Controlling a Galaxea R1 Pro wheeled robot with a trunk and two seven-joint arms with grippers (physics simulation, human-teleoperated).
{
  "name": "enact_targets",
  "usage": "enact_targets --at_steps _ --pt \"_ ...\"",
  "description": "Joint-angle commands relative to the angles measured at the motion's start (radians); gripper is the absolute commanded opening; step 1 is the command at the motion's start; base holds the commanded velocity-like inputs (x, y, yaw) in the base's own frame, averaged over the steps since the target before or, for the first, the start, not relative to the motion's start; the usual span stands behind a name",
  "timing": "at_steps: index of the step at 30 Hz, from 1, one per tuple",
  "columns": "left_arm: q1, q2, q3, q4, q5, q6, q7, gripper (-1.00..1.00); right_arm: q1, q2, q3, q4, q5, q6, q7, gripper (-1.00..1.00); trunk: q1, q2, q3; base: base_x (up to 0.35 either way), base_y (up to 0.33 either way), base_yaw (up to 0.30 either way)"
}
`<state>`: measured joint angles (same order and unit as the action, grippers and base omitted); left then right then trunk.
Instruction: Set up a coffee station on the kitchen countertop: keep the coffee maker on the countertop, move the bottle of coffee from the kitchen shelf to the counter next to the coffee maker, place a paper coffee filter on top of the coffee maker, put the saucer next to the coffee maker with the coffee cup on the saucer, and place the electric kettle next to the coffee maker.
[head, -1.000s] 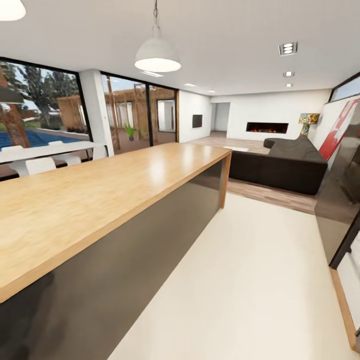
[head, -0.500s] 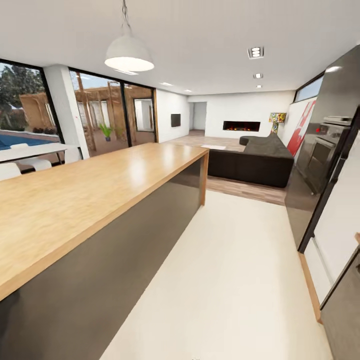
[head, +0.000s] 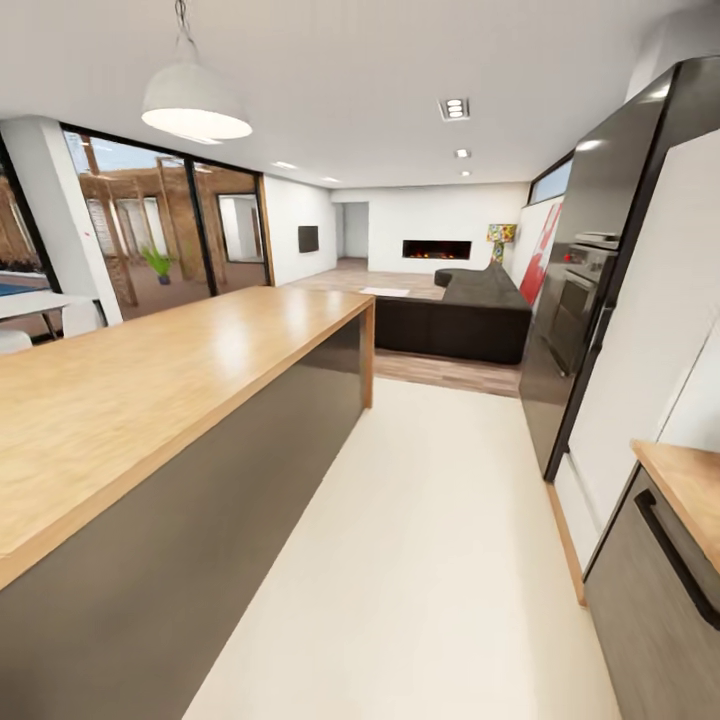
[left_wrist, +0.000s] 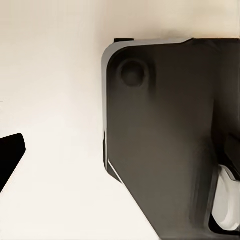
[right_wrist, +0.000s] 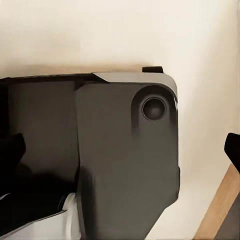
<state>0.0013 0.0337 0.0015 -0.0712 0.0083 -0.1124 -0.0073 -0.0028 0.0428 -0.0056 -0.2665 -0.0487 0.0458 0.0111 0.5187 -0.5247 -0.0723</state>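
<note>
At the lower right of the head view, a corner of the table (head: 690, 480), the tan kitchen slab over a dark grey cabinet front (head: 635, 610) with a black handle (head: 675, 560), enters the frame. It is the only task object visible, and it is where the coffee station is to be assembled. To its far side stand a white panel (head: 650, 350) and a tall dark unit with a built-in oven (head: 578, 300). Opposite, the wooden island (head: 150, 380) runs along the left. A pale floor (head: 430, 560) forms an aisle between the two, leading toward a dark sofa (head: 470, 320) and a lit fireplace (head: 436, 249). A white pendant lamp (head: 195, 100) hangs above the island.

Both wrist views look down on the robot's dark base (left_wrist: 165, 140) (right_wrist: 120, 160) over the same pale floor. This suggests the arms hang tucked beside the trunk, a compact carriage suited to driving through the aisle.

A black fingertip (left_wrist: 11, 156) of the left end effector shows at the edge of its view, as does a fingertip (right_wrist: 233, 150) of the right end effector. From so little, whether either is released or clenched cannot be told, and nothing is seen between the fingers.

Judged from this layout, the step in hand is travel: the robot is orienting toward the table, and no object has yet been arranged on the visible corner.
</note>
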Motion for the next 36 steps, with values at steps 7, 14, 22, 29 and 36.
enact_targets --at_steps 7,14,22,29,36 --pt "-0.001 0.000 0.000 -0.001 0.001 -0.003 -0.001 1.00 0.000 0.000 -0.001 -0.002 -0.005 0.005 0.001 1.00 -0.027 0.048 0.018 0.000 0.000 -0.284" --pt "-0.001 0.000 0.000 -0.001 0.001 -0.003 -0.001 1.00 0.000 0.000 0.000 -0.002 -0.005 0.005 0.001 1.00 -0.053 0.097 0.037 0.000 0.000 -0.284" --pt "0.000 0.000 0.000 -0.001 0.001 -0.003 0.000 1.00 0.000 0.000 0.000 -0.002 -0.005 0.004 0.001 1.00 -0.069 0.125 0.047 0.000 0.000 -0.284" --pt "0.000 0.000 0.000 -0.001 0.001 -0.003 0.000 1.00 0.000 0.001 0.001 -0.002 -0.005 0.004 0.001 1.00 -0.069 0.125 0.044 0.000 0.000 -0.284" --pt "0.000 0.000 0.000 -0.001 0.001 -0.003 0.000 1.00 0.000 0.008 0.001 -0.002 -0.004 0.000 0.001 1.00 -0.069 0.125 0.043 0.000 0.000 -0.200"
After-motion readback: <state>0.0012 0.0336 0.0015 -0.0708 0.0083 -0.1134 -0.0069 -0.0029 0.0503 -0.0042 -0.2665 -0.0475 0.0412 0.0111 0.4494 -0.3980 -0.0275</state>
